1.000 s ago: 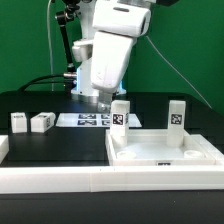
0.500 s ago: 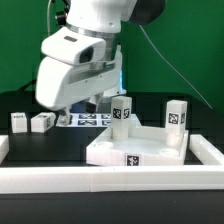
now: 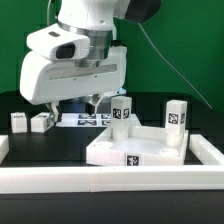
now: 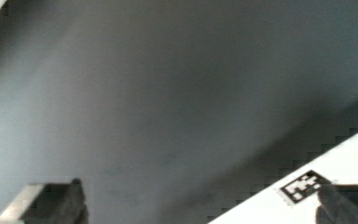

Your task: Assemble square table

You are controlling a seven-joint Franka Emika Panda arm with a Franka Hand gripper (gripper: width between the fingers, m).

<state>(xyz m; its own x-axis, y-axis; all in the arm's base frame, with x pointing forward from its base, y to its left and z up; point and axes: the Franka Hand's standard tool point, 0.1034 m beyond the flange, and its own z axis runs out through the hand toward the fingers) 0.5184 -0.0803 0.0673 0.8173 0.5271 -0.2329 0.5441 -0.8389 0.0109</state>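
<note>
The white square table top (image 3: 150, 148) lies corner-forward at the exterior view's right, a tag on its near rim. Two white legs stand upright on it, one (image 3: 121, 110) at the back corner, one (image 3: 177, 114) at the right corner. Two more leg blocks (image 3: 19, 121) (image 3: 41, 122) lie loose at the left. My gripper (image 3: 70, 106) hangs open over the dark table between the loose blocks and the top, holding nothing. In the wrist view the gripper (image 4: 202, 205) is open over bare dark surface. A white tagged edge (image 4: 336, 168) shows beside one finger; I cannot tell which part it is.
The marker board (image 3: 92, 120) lies flat behind my gripper. A long white rail (image 3: 110, 180) borders the front of the workspace, with raised ends at both sides. A green backdrop stands behind.
My arm has swung toward the exterior view's left and come lower. The table top went from square-on to corner-forward and shifted left early in the second, and has stayed there since.
</note>
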